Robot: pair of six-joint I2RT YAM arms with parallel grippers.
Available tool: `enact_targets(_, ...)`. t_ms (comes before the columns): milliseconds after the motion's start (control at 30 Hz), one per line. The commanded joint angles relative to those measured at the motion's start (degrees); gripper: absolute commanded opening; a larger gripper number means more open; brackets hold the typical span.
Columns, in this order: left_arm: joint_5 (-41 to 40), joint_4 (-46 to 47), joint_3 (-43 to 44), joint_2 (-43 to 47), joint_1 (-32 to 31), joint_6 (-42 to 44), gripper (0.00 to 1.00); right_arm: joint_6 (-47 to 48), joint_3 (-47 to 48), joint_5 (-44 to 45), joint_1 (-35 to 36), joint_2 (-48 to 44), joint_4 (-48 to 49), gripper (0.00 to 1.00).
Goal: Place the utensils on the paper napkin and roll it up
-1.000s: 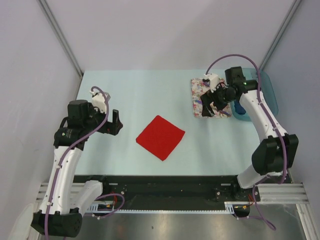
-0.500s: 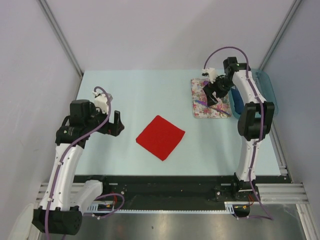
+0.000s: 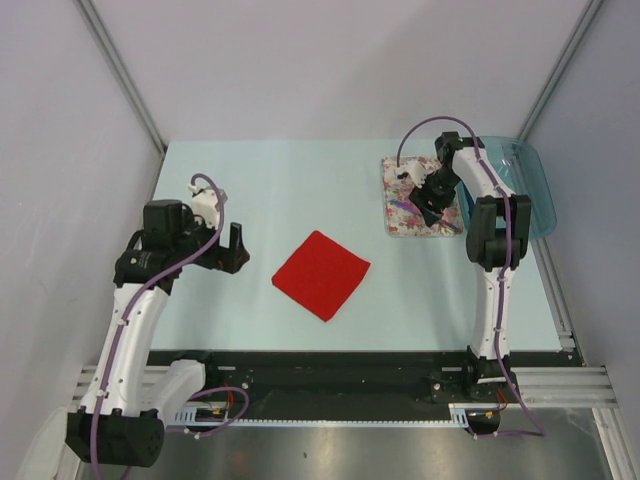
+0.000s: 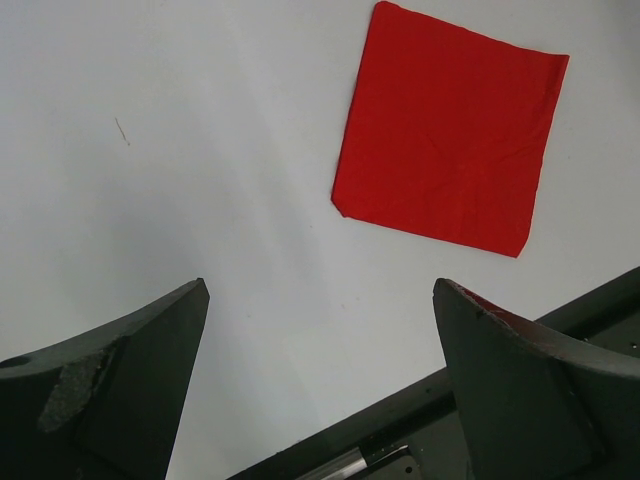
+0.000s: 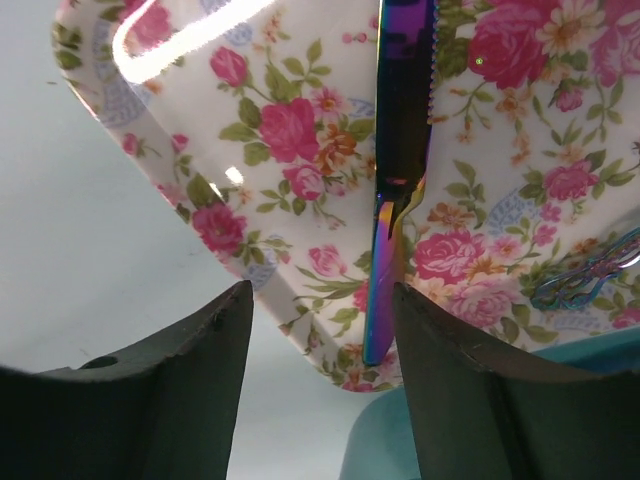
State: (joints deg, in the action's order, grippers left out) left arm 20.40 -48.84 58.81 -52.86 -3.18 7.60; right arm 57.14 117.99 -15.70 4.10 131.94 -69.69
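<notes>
Plain pale grey walls [image 3: 330,70] enclose a light mint-green table [image 3: 290,185].

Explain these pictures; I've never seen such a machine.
These are two robot arms bolted to a pale table, each ending in a two-finger gripper. The wide picture looks down from above; the other two come from cameras on each wrist, showing its own dark fingers. On the table lie a plain red square paper napkin and a white square tray with pink flowers. The left gripper hangs open beside the napkin, holding nothing. The right gripper is open around a slim iridescent purple knife on the tray, not yet clamped.
</notes>
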Motion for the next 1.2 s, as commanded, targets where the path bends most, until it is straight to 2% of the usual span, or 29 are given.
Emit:
enact_targets(0,2.3,0.7,-0.1,-0.4,0.5,1.2,1.00,3.1,2.3,2.9,-0.2,1.8,1.1,0.61)
enact_targets(500,2.9,1.0,-1.1,-1.1,0.5,1.4,1.00,3.5,6.3,0.1,-1.2,7.5,2.5,0.55)
enact_targets(667,2.6,1.5,-1.5,-1.1,0.5,1.2,1.00,2.7,5.1,2.0,-0.9,8.5,4.0,0.47)
enact_targets(800,2.1,1.6,-1.4,-1.3,0.5,1.0,1.00,1.7,0.6,4.2,-0.2,7.4,7.5,0.43)
enact_targets(933,1.2,1.7,-1.3,-1.4,0.5,0.5,1.00,-0.2,-7.8,7.4,1.1,4.3,15.6,0.33)
enact_targets(1000,1.1,1.7,-1.4,-1.3,0.5,0.4,1.00,-0.5,-10.9,7.6,1.2,3.4,16.7,0.33)
enact_targets(1167,1.2,1.9,-1.4,-1.3,0.6,0.4,1.00,-0.9,-12.2,5.7,1.3,3.7,16.1,0.32)
